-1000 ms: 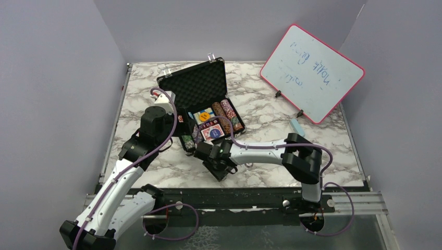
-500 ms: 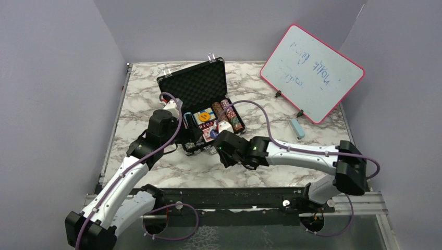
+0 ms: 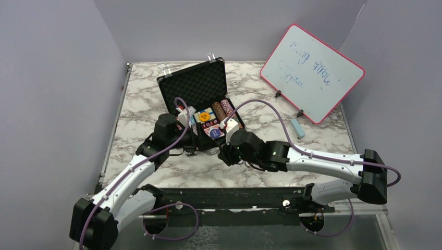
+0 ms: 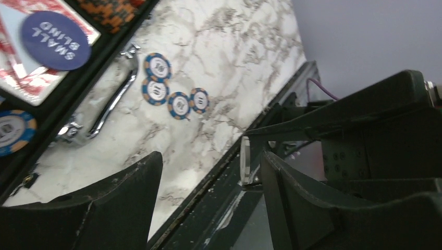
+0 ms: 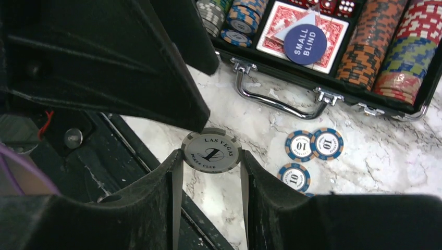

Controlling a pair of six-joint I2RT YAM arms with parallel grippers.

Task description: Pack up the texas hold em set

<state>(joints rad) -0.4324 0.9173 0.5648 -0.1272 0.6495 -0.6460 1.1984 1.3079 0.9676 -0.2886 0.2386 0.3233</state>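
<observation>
The black briefcase (image 3: 194, 88) lies open with its foam lid up, holding rows of poker chips (image 3: 229, 112), a red-backed deck (image 3: 214, 132) and an orange button (image 3: 204, 116). My right gripper (image 5: 211, 156) is shut on a grey-white "Las Vegas Poker Club" chip (image 5: 211, 150), held above the table in front of the silver handle (image 5: 276, 102). Several blue "10" chips (image 5: 312, 144) lie loose on the marble. My left gripper (image 4: 208, 161) is open and empty, close beside the right one (image 3: 225, 152); the held chip shows edge-on in the left wrist view (image 4: 244, 160).
A pink-framed whiteboard (image 3: 311, 73) stands at the back right with a light blue eraser (image 3: 297, 127) below it. A blue "small blind" disc (image 5: 305, 44) lies on the deck. The table's black front rail (image 5: 130, 156) runs under the grippers.
My right arm has stretched out, its elbow swinging right, and its gripper has come up toward the case front. My left gripper has moved right and nearer, alongside it.
</observation>
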